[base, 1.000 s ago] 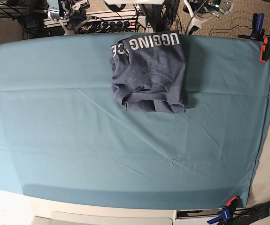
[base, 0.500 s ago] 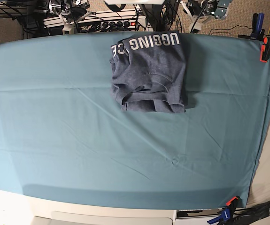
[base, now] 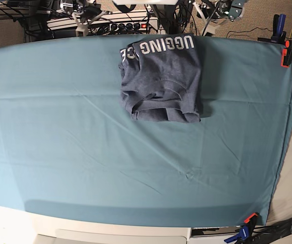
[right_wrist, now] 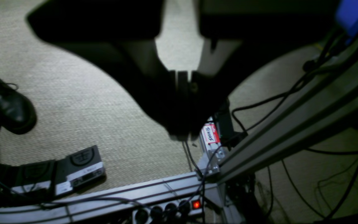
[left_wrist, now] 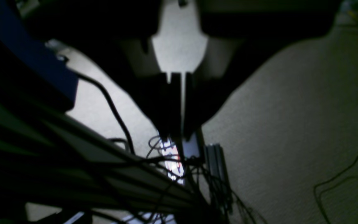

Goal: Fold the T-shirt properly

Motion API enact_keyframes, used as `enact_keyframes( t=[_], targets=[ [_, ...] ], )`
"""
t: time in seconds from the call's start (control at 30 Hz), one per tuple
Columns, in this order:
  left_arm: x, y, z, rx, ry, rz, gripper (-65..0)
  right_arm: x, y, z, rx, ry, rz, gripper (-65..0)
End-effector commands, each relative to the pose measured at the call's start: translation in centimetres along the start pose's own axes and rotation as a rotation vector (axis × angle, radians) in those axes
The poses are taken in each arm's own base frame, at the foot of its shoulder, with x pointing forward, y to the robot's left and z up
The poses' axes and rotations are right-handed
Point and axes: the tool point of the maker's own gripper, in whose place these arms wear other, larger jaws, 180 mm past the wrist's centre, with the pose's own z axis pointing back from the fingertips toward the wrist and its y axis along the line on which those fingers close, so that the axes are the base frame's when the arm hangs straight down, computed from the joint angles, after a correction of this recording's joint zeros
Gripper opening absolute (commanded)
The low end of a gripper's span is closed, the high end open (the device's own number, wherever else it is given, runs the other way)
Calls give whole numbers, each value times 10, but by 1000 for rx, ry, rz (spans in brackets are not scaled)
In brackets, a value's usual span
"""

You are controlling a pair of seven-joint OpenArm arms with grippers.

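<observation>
While the T-shirt [base: 162, 79] sits folded up into a compact bundle near the far edge of the worktop [base: 59, 152], both arms are moving just off the cloth, past that far edge. The shirt's white block lettering faces up along its far side, and the nearer end shows a rolled hem or sleeve fold. Nothing is lying on top of it or crowding it; the teal cloth [base: 227, 132] around it is just wrinkled in a few spots.

The left end effector [left_wrist: 176, 137] is pinched fully together with nothing in it, hanging over beige carpet [left_wrist: 291, 124]. Under it there's a tangle of black cables [left_wrist: 179, 168] and a metal frame rail [left_wrist: 73, 146] running diagonally, pretty dark and blurry.

The right end effector [right_wrist: 183, 135] is likewise closed tight and empty. Below it you can see a power strip [right_wrist: 166, 211] with a red lit switch, an aluminium frame bar [right_wrist: 291, 124], foot pedals [right_wrist: 57, 174] on the carpet, and a black shoe [right_wrist: 14, 109] at the left edge of that view.

In the base view, orange and blue clamps [base: 287, 51] pin the cloth at the far right corner, and another clamp [base: 246, 226] holds the near right corner.
</observation>
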Motion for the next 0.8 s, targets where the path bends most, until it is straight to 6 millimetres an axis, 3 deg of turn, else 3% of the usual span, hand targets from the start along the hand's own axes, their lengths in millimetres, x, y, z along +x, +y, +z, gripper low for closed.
enact_keyframes(
  t=[0.0, 0.3, 0.77],
  targets=[
    [1, 0, 0, -2, -14, -1, -650, -1, -2, 0, 0, -4, -2, -650],
    [-5, 7, -17, 12, 11, 44, -650, -25, 1, -9, -5, 35, -26, -650],
    [-18, -1, -43, 59, 100, 144, -650, -33, 2, -21, -17, 172, 38, -650]
  ],
)
